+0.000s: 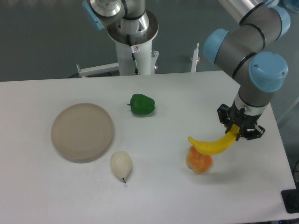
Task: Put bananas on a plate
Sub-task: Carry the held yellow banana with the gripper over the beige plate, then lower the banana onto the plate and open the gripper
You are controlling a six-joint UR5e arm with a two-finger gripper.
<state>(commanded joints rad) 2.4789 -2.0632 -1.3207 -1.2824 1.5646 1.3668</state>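
Right now the banana (pixel 213 145) hangs in the air toward the right edge of the tabletop, gripped by one end. The gripper (pixel 239 127) has its two fingers closed on the upper right tip of the fruit; the rest of the yellow curve sweeps down and left, its free end out over the lumpy orange fruit (pixel 199 160). Whether banana and orange fruit touch I cannot tell; they overlap from where I stand.

Handling notes, as judgement: the banana looks smooth-skinned, glossy and light, likely a stiff plastic model, since it keeps its arc while held only at the tip. A grip that far from the middle gives it leverage to swivel or slip between the fingers, more so on a slick skin. A hold nearer the thick middle of the curve would be steadier. As it stands, a slow carry seems wise.

The plate (pixel 82 132), a thick tan disc, lies flat near the left edge of the table, well apart from the banana. It is bare.

Between them: a green bell pepper (pixel 142 104) toward the far edge, about mid-table, and a pale pear-shaped fruit (pixel 121 164) just beside the plate's near-right rim, toward the front edge. The pear sits close to any low route across.

Arm comes in from the far right corner, wrist pointing down.
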